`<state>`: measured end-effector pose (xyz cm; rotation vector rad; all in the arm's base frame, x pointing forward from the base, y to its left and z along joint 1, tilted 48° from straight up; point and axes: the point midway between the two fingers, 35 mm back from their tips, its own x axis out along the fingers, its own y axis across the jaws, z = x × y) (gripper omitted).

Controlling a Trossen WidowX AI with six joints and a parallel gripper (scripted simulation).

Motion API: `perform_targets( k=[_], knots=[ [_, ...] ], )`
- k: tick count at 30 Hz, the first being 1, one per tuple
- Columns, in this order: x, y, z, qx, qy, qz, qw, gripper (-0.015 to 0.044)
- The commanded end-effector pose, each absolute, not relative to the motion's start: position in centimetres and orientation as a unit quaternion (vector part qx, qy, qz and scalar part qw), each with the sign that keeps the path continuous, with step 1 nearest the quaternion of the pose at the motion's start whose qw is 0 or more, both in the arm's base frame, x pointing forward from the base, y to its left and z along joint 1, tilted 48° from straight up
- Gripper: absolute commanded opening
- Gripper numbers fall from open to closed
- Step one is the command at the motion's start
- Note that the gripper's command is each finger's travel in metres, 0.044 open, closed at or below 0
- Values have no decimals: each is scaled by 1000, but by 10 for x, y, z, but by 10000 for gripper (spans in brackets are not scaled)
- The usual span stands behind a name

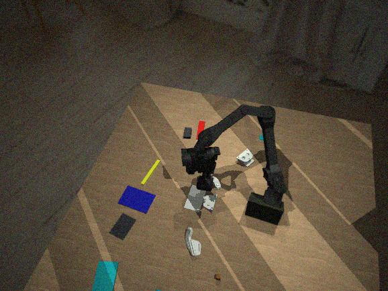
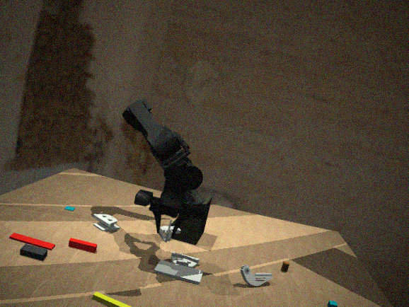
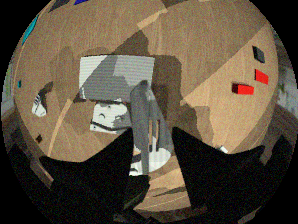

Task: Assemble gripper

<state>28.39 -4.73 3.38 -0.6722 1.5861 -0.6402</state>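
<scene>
The gripper (image 1: 209,186) (image 2: 165,234) (image 3: 153,132) is shut on a pale grey-white jaw (image 1: 217,182) (image 2: 166,230) (image 3: 141,115), held above the table with its narrow end pointing down. The gripper base (image 1: 209,203) (image 2: 185,261) (image 3: 108,116) lies below, beside a flat slab; in the wrist view the jaw overlaps its right edge. Its pins are hard to make out. The other jaw (image 1: 193,244) (image 2: 256,279) (image 3: 38,106) lies apart on the table. The housing plate (image 1: 245,156) (image 2: 106,220), pale with holes in its top, stands farther off, near the arm.
The pale flat slab (image 1: 191,204) (image 2: 178,271) (image 3: 117,76) lies directly beside the base. A yellow bar (image 1: 150,171) (image 2: 110,300), a blue plate (image 1: 137,199), a dark plate (image 1: 123,226), red bars (image 2: 83,245) (image 2: 32,240), a black block (image 2: 33,252) and a small brown cylinder (image 2: 285,266) lie around.
</scene>
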Motion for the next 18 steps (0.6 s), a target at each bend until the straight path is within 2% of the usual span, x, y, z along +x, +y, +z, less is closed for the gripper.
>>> perform_targets(
  k=[1, 18],
  knots=[
    [284, -46, 33, -290, 688, -274, 606, 134],
    [308, -28, 10, -290, 687, -273, 607, 134]
  ],
)
